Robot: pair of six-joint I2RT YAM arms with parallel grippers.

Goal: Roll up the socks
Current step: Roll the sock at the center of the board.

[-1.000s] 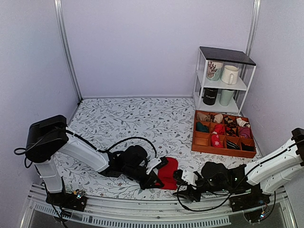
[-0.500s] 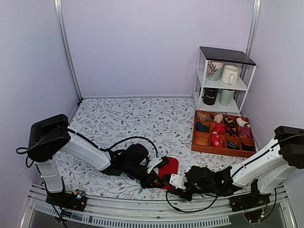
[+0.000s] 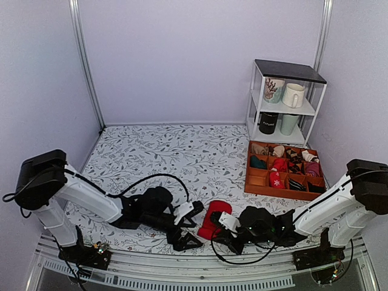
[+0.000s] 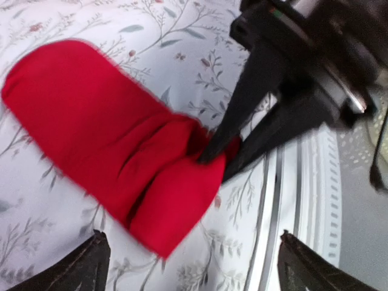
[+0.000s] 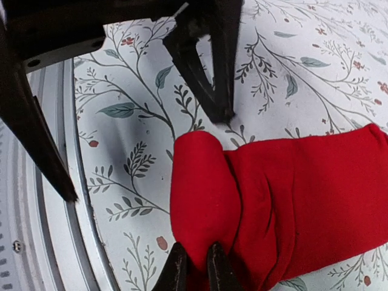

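The socks (image 5: 291,200) are soft, matt red cloth, creased into folds. The table (image 5: 303,73) has a smooth, matt cover printed with leaves. The right tool (image 5: 195,257) and left tool (image 5: 147,157) look like matt black plastic. The rail (image 5: 42,242) is ribbed, pale, dull-sheened metal. The tray (image 3: 285,194) looks like orange-brown wood.

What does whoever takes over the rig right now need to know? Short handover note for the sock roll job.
Left gripper: open, fingers spread, holding nothing, poised at the socks' near end.
Right gripper: fingers shut on the socks at their near end.
Socks: the plain red pair lies on the table close to its front edge, between the two arms. The pinched end looks folded over once; the rest lies flat.
Done: the roll is barely started, at best.
Left: roll the full length into a bundle.
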